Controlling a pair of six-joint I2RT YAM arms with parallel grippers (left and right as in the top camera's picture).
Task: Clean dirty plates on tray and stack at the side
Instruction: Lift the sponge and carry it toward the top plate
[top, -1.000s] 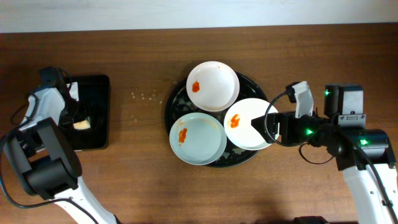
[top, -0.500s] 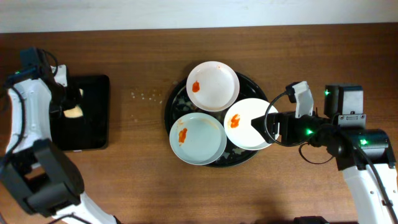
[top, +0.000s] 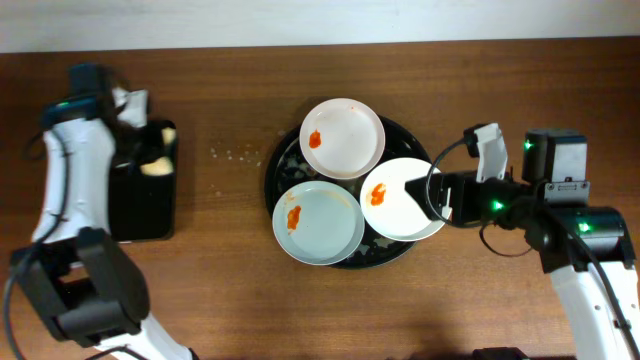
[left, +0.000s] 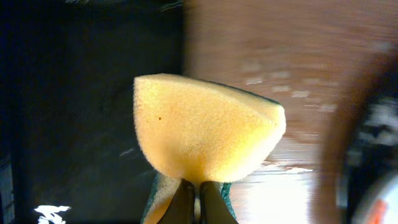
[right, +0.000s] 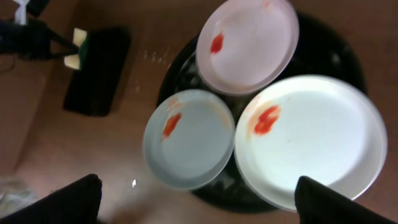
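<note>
Yellow sponge (left: 205, 127) is clamped in the left gripper (left: 199, 204) over the far end of the small black tray (top: 140, 212) at left. Three sauce-smeared plates (top: 342, 138) lie on the round tray (top: 283, 165) mid-table. At the rightmost one's right edge hangs the right gripper (top: 432, 196), jaws wide apart.

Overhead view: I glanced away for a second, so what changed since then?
The left gripper, shut on the sponge, carried it from the middle of the small black tray to its back corner, nearer the plates. Plates, round tray and open right gripper stayed.
</note>
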